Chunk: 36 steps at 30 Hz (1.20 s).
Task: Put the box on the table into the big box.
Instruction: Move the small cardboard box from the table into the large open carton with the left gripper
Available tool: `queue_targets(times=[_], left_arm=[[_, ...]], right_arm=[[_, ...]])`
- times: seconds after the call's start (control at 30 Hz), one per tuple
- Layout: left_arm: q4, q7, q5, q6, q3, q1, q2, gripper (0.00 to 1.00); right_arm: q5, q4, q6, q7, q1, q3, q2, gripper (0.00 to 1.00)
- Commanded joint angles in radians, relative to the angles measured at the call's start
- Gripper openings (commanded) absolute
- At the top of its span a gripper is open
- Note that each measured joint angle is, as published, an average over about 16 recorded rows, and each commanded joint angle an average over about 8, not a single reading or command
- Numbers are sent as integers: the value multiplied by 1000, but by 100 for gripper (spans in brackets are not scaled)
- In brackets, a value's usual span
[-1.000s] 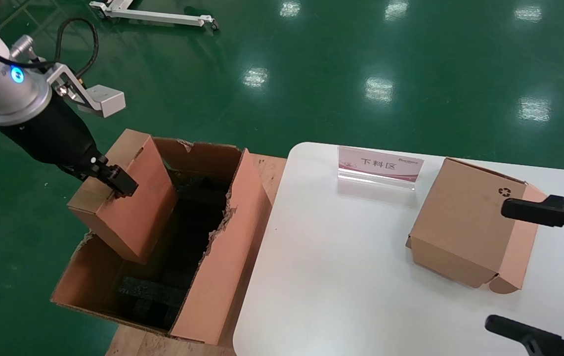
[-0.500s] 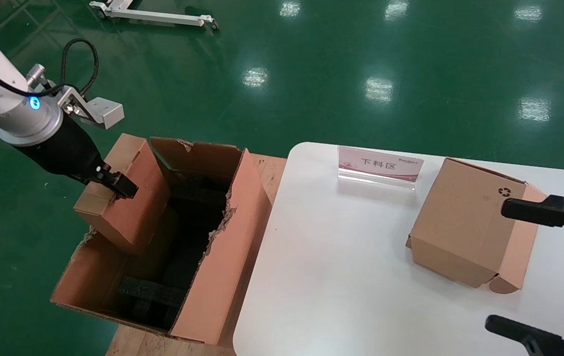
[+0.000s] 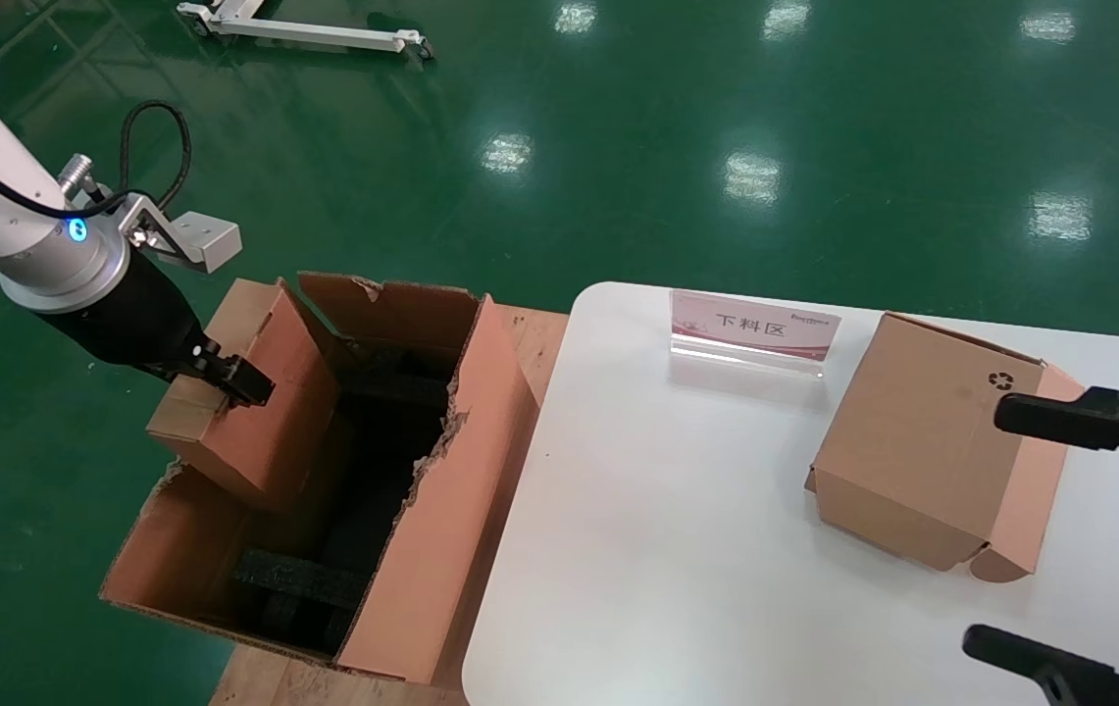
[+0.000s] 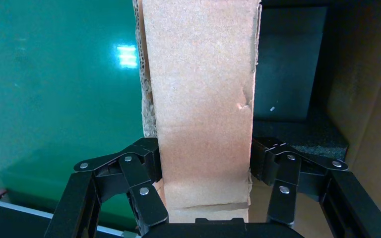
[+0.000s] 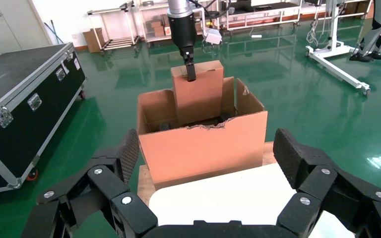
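From the head view, the left gripper (image 3: pixel 230 380) is clamping the upper edge of the slim cardboard mailer box (image 3: pixel 250 402), which is hanging tilted below the fingers with its lower end dipping inside the big box (image 3: pixel 422 510), against the wall on the gripper's side. Deeper in the carton, beneath the held box, black foam blocks (image 3: pixel 299 583) are lying on the bottom. The big box is standing on a wooden pallet (image 3: pixel 534 338) just beside the white table (image 3: pixel 657 549), right by the left gripper. On the table, a cube-like cardboard box with a recycling symbol (image 3: pixel 932 451) is sitting near a small pink sign (image 3: pixel 753 327), and the right gripper (image 3: pixel 1059 534) is hovering at that box's side with its fingers spread wide and gripping nothing. In the left wrist view, the left gripper (image 4: pixel 206 168) is pressing both fingers (image 4: pixel 146 163) against the broad faces of the mailer box (image 4: pixel 201 99), which is stretching straight away from the palm; dark foam (image 4: pixel 287 84) is showing beyond one finger and green floor (image 4: pixel 54 74) beyond the other. In the right wrist view, the right gripper (image 5: pixel 206 158) is standing wide open, and straight ahead of it the big box (image 5: pixel 203 144) is showing its torn rim, with the mailer box (image 5: pixel 198 94) rising out of it under the left gripper (image 5: pixel 191 72).
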Motion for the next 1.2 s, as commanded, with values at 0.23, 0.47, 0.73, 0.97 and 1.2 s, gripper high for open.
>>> queue_targets(times=[0.23, 0.47, 0.73, 0.97, 1.2], left_arm=[[-15, -24, 14, -12, 8, 12, -10, 0], [-29, -37, 34, -33, 16, 32, -19, 0], [-45, -55, 49, -57, 24, 60, -26, 0], [-57, -75, 56, -74, 28, 85, -23, 0], [-67, -99, 59, -83, 32, 101, -20, 41]], right_arm=[[0, 0, 0, 0, 0, 0, 0, 100], [0, 0, 0, 0, 0, 0, 0, 100], [0, 0, 0, 0, 0, 0, 0, 100], [0, 0, 0, 0, 0, 0, 0, 100], [0, 0, 0, 0, 0, 0, 0, 100]])
